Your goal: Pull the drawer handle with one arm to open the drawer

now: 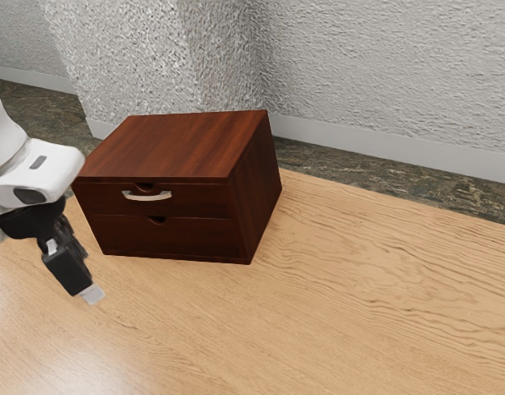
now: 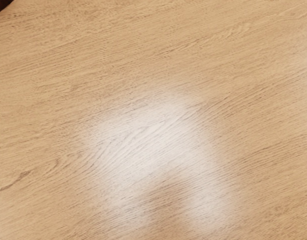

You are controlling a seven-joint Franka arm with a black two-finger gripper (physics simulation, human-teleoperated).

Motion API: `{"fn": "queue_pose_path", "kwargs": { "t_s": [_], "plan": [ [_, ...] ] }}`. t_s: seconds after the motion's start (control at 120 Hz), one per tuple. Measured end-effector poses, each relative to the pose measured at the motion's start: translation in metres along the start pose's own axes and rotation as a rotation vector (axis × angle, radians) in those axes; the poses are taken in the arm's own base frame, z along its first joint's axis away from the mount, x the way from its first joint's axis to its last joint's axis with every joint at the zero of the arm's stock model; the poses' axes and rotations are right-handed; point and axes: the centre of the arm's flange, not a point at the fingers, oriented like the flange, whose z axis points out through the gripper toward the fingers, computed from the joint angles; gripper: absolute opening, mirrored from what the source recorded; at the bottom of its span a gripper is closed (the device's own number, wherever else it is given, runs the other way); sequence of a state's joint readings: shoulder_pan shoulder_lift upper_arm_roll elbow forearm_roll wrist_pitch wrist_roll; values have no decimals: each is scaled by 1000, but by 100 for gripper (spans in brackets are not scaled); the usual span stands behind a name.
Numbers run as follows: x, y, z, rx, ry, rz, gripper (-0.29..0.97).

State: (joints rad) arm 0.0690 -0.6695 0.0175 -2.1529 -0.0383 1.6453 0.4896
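Exterior view: raised, side-on, well back, facing the table [image 1: 359, 313].
Wrist view: close, facing down.
Shared: table.

Light oak-grain worktop [image 1: 359, 313] occupies the lower frame. Rough white plaster wall [image 1: 384, 58] spans the top. Pale baseboard [image 1: 400, 148] borders dark stone floor [image 1: 417, 181].

Drawer cabinet [image 1: 183, 144], centre-left of exterior view: dark reddish-brown wood, faint grain, side face darker. Drawer handle [image 1: 146, 196]: pale silver-white. Counter [image 1: 359, 304]: light oak tan, wavy brown grain lines. Wall [image 1: 359, 58], top of frame: off-white, rough speckled texture. Skirting [image 1: 376, 141]: plain light grey. Floor strip [image 1: 400, 177]: dark mottled grey-green stone. Arm [image 1: 30, 177], left edge: white; gripper [image 1: 86, 288]: black, pale grey tip. Wrist view: same oak grain, whitish glare patch [image 2: 148, 150] at centre.
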Motion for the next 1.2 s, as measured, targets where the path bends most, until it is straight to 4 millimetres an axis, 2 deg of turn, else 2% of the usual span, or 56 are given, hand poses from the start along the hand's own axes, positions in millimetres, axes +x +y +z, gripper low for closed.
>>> {"fn": "queue_pose_path", "kwargs": {
  "t_s": [0.233,0.333,0.392,0.483,0.567,0.733,0.9,1.033,1.2],
  "plan": [
    [3,-12,5,37,51,399,68],
    [0,-62,26,-26,60,518,68],
    [1,-83,35,-40,61,592,68],
    [7,-103,44,-42,58,699,68],
    [16,-109,48,-24,66,765,68],
    [36,-119,62,41,82,833,68],
    [36,-143,67,116,73,823,68],
    [45,-162,85,146,43,812,68],
    [47,-180,87,156,109,836,68]
  ]
}}
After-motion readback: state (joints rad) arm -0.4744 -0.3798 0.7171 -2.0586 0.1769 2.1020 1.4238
